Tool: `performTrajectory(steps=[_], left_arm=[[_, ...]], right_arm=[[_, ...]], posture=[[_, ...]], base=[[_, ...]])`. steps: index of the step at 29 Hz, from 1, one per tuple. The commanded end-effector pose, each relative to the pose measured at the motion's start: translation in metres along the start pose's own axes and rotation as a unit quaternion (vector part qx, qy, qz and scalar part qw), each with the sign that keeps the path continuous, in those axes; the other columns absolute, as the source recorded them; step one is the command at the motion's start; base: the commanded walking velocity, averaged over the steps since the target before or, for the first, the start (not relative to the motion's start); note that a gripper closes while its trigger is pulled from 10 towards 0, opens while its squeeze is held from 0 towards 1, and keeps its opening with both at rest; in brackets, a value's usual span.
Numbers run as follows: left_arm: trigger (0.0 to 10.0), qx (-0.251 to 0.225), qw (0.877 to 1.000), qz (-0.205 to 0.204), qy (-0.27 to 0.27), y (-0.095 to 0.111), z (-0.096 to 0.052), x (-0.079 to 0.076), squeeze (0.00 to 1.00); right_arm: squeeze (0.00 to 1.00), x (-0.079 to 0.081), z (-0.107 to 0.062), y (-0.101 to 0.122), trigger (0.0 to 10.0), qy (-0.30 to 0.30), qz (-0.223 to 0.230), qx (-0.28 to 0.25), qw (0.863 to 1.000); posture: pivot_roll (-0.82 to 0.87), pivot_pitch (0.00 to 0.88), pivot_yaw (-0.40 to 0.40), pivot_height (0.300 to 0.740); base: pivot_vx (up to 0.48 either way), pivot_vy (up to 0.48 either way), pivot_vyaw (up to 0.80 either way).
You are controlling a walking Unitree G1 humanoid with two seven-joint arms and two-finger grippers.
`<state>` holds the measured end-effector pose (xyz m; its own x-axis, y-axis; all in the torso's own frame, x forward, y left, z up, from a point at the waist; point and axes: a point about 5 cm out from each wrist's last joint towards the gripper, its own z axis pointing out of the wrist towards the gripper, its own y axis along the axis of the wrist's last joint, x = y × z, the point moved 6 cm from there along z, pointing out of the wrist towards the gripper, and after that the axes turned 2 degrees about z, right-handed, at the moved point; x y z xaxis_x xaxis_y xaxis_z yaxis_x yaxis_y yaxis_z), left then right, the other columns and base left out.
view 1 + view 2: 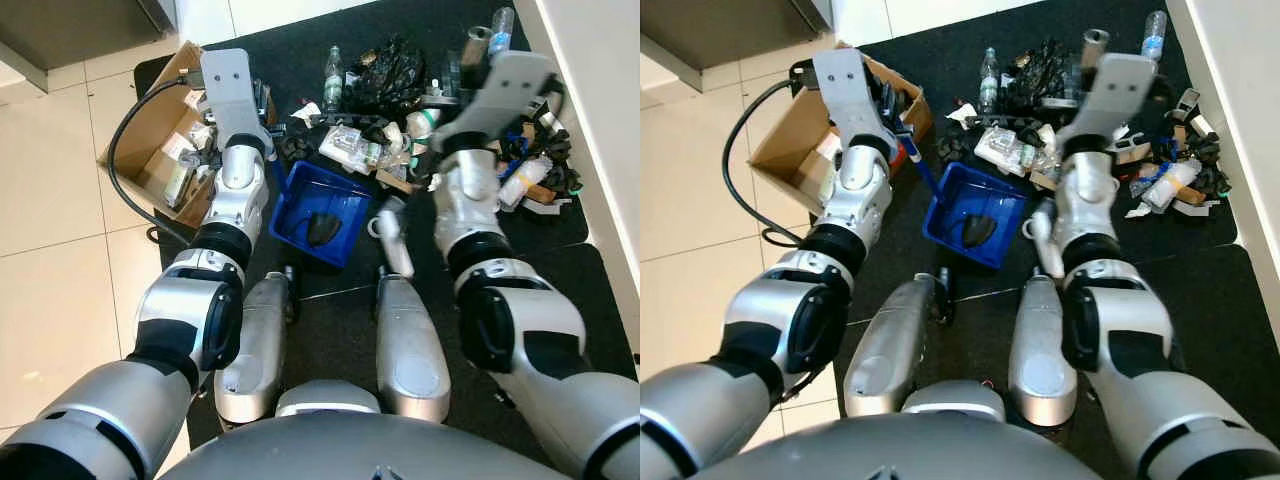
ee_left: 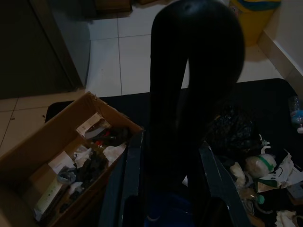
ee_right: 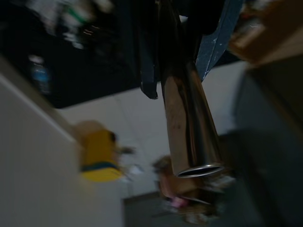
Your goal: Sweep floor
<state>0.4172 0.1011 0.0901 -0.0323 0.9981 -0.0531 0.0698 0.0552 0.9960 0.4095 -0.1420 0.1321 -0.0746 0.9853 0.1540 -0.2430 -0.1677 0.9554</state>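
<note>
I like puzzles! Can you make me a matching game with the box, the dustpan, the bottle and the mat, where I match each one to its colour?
Things:
1. box
2. dustpan
3. bottle
4. mat

Colours:
A. black
B. clear
C. brown
D. blue

Right pairs: 1-C, 2-D, 3-B, 4-A

1. Blue dustpan sits on the black mat, a dark lump inside it.
2. Litter pile of bottles, wrappers and black bags is spread just beyond the dustpan.
3. Shiny metal broom handle is angled, its open end showing.
</note>
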Motion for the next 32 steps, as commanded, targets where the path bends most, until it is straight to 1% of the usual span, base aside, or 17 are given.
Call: performTrajectory(steps=[1, 2, 3, 7, 12, 15, 16, 18, 19, 20, 21, 23, 25, 26, 27, 29, 32], left_arm=[[10.0, 0.019, 1.0, 0.004, 0.001, -0.014, -0.004, 0.003, 0.0], [10.0, 0.019, 1.0, 0.003, 0.001, -0.014, -0.004, 0.004, 0.0], [10.0, 0.019, 1.0, 0.003, 0.001, -0.013, -0.004, 0.004, 0.0], [10.0, 0.02, 1.0, 0.002, 0.002, -0.014, -0.004, 0.004, 0.0], [10.0, 0.019, 1.0, 0.002, 0.001, -0.013, -0.004, 0.003, 0.0], [10.0, 0.015, 1.0, -0.003, 0.003, -0.009, -0.002, 0.005, 0.0], [10.0, 0.015, 1.0, -0.003, 0.003, -0.009, -0.002, 0.005, 0.0], [10.0, 0.002, 1.0, -0.016, 0.004, 0.001, 0.002, 0.01, 0.0], [10.0, 0.002, 1.0, -0.016, 0.004, 0.001, 0.002, 0.01, 0.0], [10.0, -0.006, 1.0, -0.021, 0.004, 0.007, 0.004, 0.014, 0.0], [10.0, -0.006, 1.0, -0.021, 0.004, 0.007, 0.004, 0.014, 0.0], [10.0, -0.022, 0.999, -0.032, 0.006, 0.02, 0.008, 0.021, 0.0], [10.0, -0.04, 0.998, -0.042, 0.011, 0.036, 0.012, 0.03, 0.0], [10.0, -0.046, 0.998, -0.044, 0.013, 0.042, 0.013, 0.033, 0.0], [10.0, -0.046, 0.998, -0.044, 0.013, 0.042, 0.013, 0.033, 0.0], [10.0, -0.063, 0.996, -0.057, 0.022, 0.062, 0.017, 0.043, 0.0], [10.0, -0.097, 0.992, -0.073, 0.03, 0.094, 0.02, 0.056, 0.0]], right_arm=[[0.0, 0.011, -0.002, 0.0, 10.0, 0.008, 0.037, -0.007, 0.999], [0.0, 0.022, -0.003, 0.004, 10.0, 0.037, 0.05, -0.02, 0.998], [0.0, 0.026, -0.004, 0.007, 10.0, 0.048, 0.059, -0.027, 0.997], [0.0, 0.033, -0.005, 0.016, 10.0, 0.063, 0.092, -0.046, 0.993], [0.0, 0.018, -0.005, 0.034, 10.0, 0.048, 0.08, -0.083, 0.992], [0.0, -0.018, -0.007, 0.058, 10.0, 0.018, 0.005, -0.12, 0.993], [0.0, -0.018, -0.007, 0.058, 10.0, 0.018, 0.005, -0.12, 0.993], [0.0, -0.053, -0.013, 0.079, 10.0, -0.011, -0.034, -0.144, 0.989], [0.0, -0.053, -0.013, 0.079, 10.0, -0.011, -0.034, -0.144, 0.989], [0.0, -0.07, -0.017, 0.088, 10.0, -0.026, -0.049, -0.153, 0.987], [0.0, -0.07, -0.017, 0.088, 10.0, -0.026, -0.049, -0.153, 0.987], [0.0, -0.094, -0.025, 0.101, 10.0, -0.054, -0.059, -0.165, 0.983], [0.0, -0.115, -0.034, 0.109, 10.0, -0.089, -0.05, -0.174, 0.979], [0.0, -0.122, -0.037, 0.111, 10.0, -0.101, -0.045, -0.177, 0.978], [0.0, -0.122, -0.037, 0.111, 10.0, -0.101, -0.045, -0.177, 0.978], [0.0, -0.134, -0.042, 0.106, 10.0, -0.126, -0.047, -0.168, 0.977], [0.0, -0.14, -0.047, 0.087, 10.0, -0.142, -0.054, -0.134, 0.979]], posture=[[0.04, 0.253, 0.123, 0.74], [0.03, 0.249, 0.121, 0.74], [0.03, 0.249, 0.121, 0.74], [0.02, 0.244, 0.12, 0.74], [0.02, 0.239, 0.118, 0.74], [0.01, 0.232, 0.119, 0.74], [0.01, 0.232, 0.119, 0.74], [0.01, 0.228, 0.12, 0.74], [0.01, 0.228, 0.12, 0.74], [0.01, 0.223, 0.122, 0.74], [0.01, 0.223, 0.122, 0.74], [0.01, 0.217, 0.124, 0.74], [0.02, 0.211, 0.127, 0.74], [0.02, 0.211, 0.127, 0.74], [0.02, 0.211, 0.127, 0.74], [0.02, 0.206, 0.131, 0.74], [0.04, 0.193, 0.132, 0.74]], base=[[0.0, 0.0, 0.0], [0.0, 0.0, 0.0], [0.0, 0.0, 0.0], [0.0, 0.0, 0.0], [0.0, 0.0, 0.0], [0.0, 0.0, 0.0], [0.0, 0.0, 0.0], [0.0, 0.0, 0.0], [0.0, 0.0, 0.0], [0.0, 0.0, 0.0], [0.0, 0.0, 0.0], [0.0, 0.0, 0.0], [0.0, 0.0, 0.0], [0.0, 0.0, 0.0], [0.0, 0.0, 0.0], [0.0, 0.0, 0.0], [0.0, 0.0, 0.0]])
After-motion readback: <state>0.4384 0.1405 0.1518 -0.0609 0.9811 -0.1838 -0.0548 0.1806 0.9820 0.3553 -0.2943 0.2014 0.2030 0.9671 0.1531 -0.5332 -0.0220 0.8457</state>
